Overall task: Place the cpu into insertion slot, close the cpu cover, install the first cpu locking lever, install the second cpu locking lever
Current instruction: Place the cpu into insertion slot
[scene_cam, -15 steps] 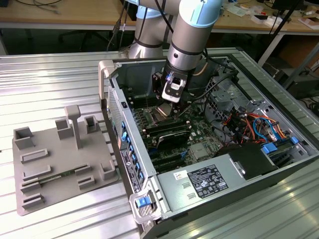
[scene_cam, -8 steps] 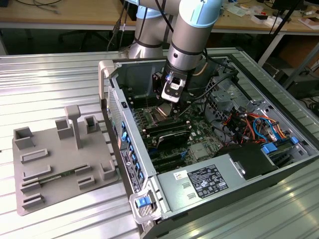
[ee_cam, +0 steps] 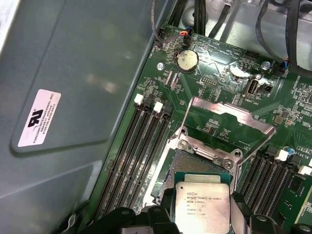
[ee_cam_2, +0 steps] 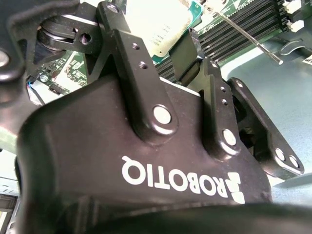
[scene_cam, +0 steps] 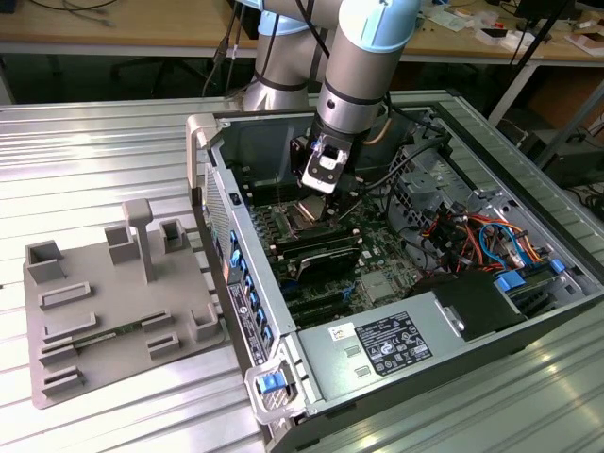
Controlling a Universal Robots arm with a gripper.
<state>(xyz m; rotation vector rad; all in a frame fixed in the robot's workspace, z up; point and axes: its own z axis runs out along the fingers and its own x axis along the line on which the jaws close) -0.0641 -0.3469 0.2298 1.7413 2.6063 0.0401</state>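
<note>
My pincer [scene_cam: 316, 196] clamped on cpu [ee_cam: 202, 197], over insertion slot [ee_cam: 191, 163]; cpu cover [ee_cam: 229, 122] tilted up. Open computer case [scene_cam: 219, 189] sits on ribbed metal table [scene_cam: 94, 132]; grey fixture [scene_cam: 104, 293] at exterior view's left; wooden table [scene_cam: 142, 24] behind.

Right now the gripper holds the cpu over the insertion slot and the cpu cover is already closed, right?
No, the cpu cover is open, standing tilted up at the edge of the insertion slot, as the first wrist view shows. The gripper does hold the cpu over the slot.
</note>
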